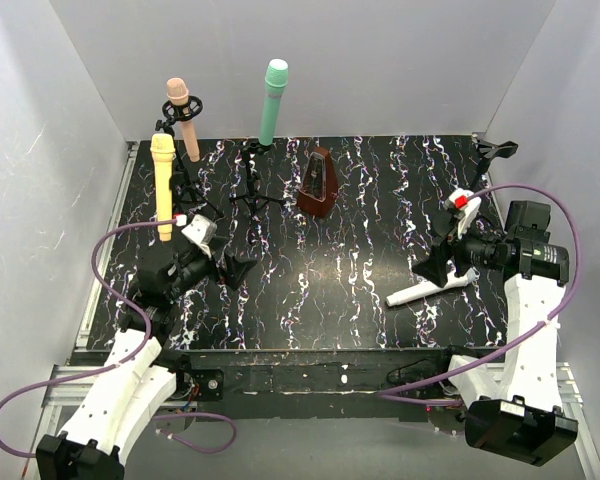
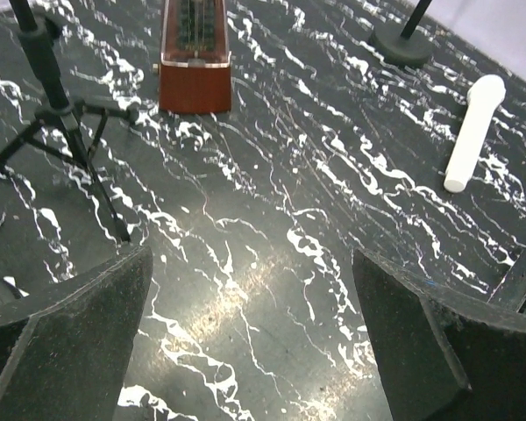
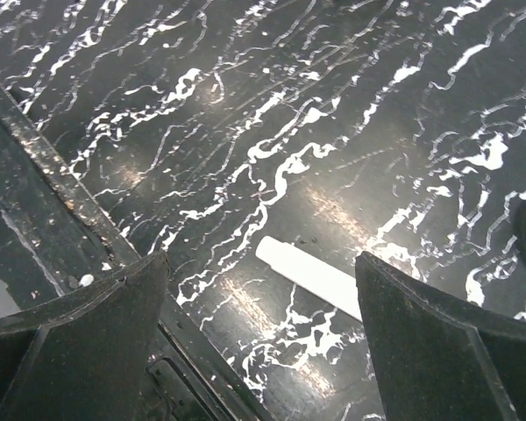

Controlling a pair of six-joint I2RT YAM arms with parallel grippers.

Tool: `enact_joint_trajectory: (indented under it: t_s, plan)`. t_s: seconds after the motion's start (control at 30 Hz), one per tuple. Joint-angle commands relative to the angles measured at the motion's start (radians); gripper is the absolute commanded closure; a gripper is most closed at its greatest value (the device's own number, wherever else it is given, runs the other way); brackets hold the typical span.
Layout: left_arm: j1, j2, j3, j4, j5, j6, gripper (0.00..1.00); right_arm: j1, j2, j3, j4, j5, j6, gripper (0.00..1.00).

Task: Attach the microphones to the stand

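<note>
Lying flat on the marbled table (image 1: 350,230), the white microphone (image 1: 430,288) sits near the right gripper (image 1: 435,265) (jaws spread wide, holding nothing); the left gripper (image 1: 238,270) likewise gapes empty.

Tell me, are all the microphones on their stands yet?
Three look done: the peach-pink microphone, the yellow microphone and the teal-green microphone stand upright in stands at the back left. Nothing is held now; the left tool and right tool are both open. To do: the white microphone lies flat on the table, with the right tool above it.
</note>
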Motion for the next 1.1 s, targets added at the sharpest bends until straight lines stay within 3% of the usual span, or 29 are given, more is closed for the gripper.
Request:
enact_joint_trajectory:
  t_s: [0.0,0.2,0.47,0.8,1.07]
  plan:
    - [-0.003,0.033,0.042,-0.047,-0.005,0.025,0.02,-0.005,0.014,0.069,0.053,0.097,0.131,0.07]
    - [-0.003,0.036,0.044,-0.047,-0.011,0.020,0.02,-0.005,0.023,0.105,0.099,0.118,0.217,0.06]
    - [-0.003,0.045,0.044,-0.044,-0.012,0.019,0.02,-0.014,0.045,0.169,0.217,0.262,0.412,0.02]
    - [-0.003,0.042,0.045,-0.047,-0.012,0.019,0.02,-0.017,0.132,0.241,0.415,0.590,0.703,0.02]
    - [-0.003,0.042,0.047,-0.049,-0.012,0.019,0.02,-0.017,0.193,0.274,0.545,0.728,0.754,0.03]
